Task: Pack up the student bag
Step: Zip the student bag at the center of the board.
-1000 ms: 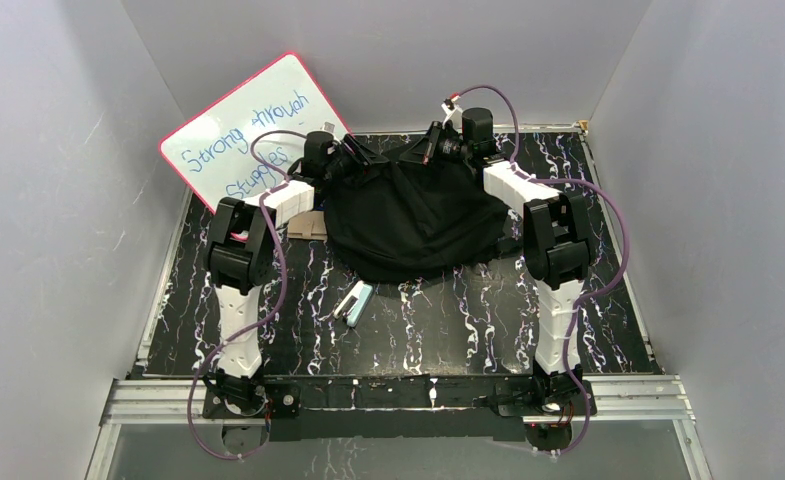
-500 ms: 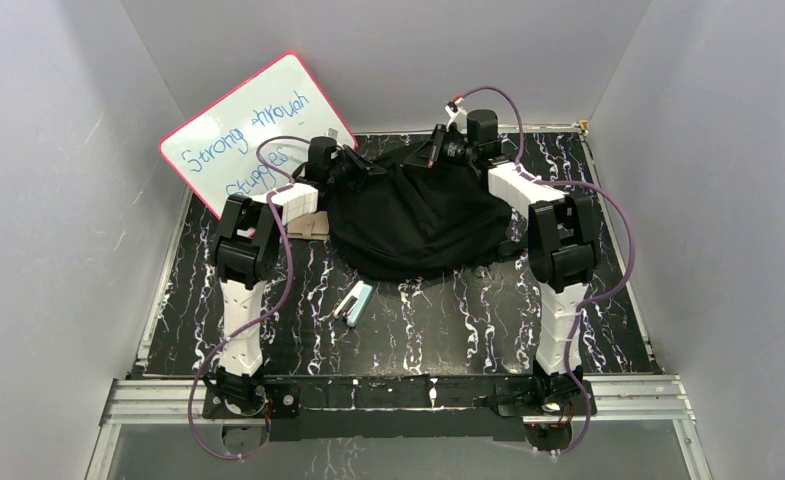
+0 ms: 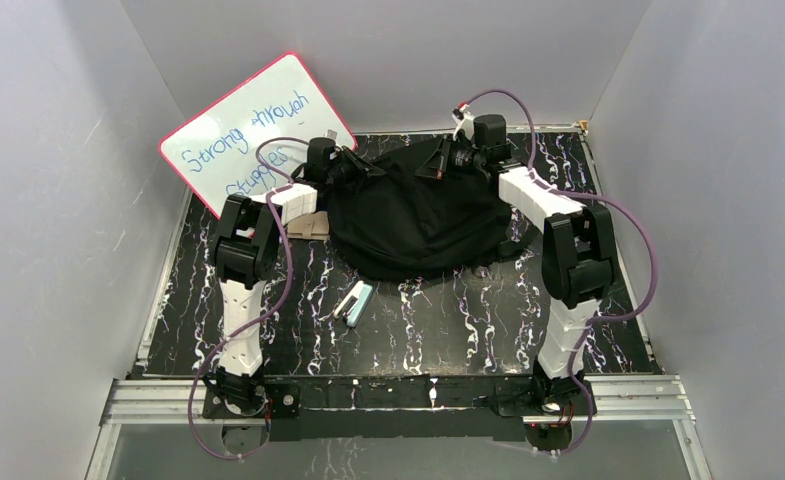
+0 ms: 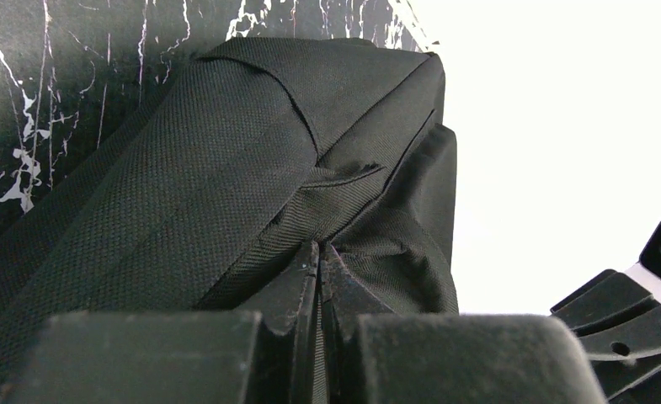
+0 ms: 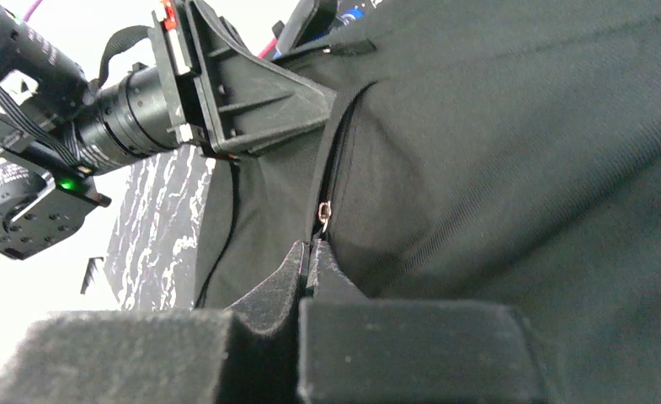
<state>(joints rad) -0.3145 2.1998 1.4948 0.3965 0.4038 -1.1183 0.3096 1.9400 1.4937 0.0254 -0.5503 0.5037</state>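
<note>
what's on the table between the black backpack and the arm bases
A small white and pale teal item, possibly a stapler, lies on the table just in front of the student bag. It shows in the top external view only.

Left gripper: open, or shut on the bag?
Shut on the student bag: the left wrist view shows the left gripper pinching a fold of its black fabric.

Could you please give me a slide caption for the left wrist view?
Left claw shut on a fold of the bag, marbled table behind.
</note>
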